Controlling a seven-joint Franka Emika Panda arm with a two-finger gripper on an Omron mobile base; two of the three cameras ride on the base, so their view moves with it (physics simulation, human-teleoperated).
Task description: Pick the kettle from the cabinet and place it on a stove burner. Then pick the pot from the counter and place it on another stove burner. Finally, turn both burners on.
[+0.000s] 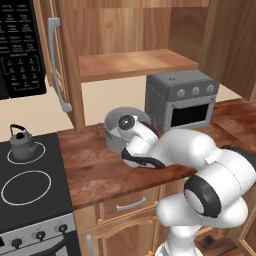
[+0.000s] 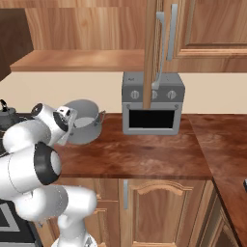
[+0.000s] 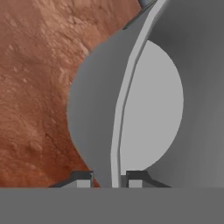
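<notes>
The small dark kettle (image 1: 21,142) stands on the back burner ring (image 1: 38,155) of the black cooktop (image 1: 30,212); the front burner ring (image 1: 26,187) is bare. The wide grey pot (image 1: 116,126) (image 2: 86,126) is on the counter (image 1: 95,170) just right of the stove, and it looks a little tilted in the right base view. My gripper (image 3: 109,179) reaches down over the pot's near rim. The pot's wall (image 3: 116,131) runs between the two fingertips (image 3: 83,179), one inside and one outside, and they are open around it. The cabinet shelf (image 1: 135,64) is bare.
A grey toaster oven (image 1: 182,100) (image 2: 153,103) stands to the right of the pot. The open cabinet door with its bar handle (image 1: 57,65) hangs above the counter's left end. A black microwave panel (image 1: 20,45) sits over the stove. Stove knobs (image 1: 40,235) line the front.
</notes>
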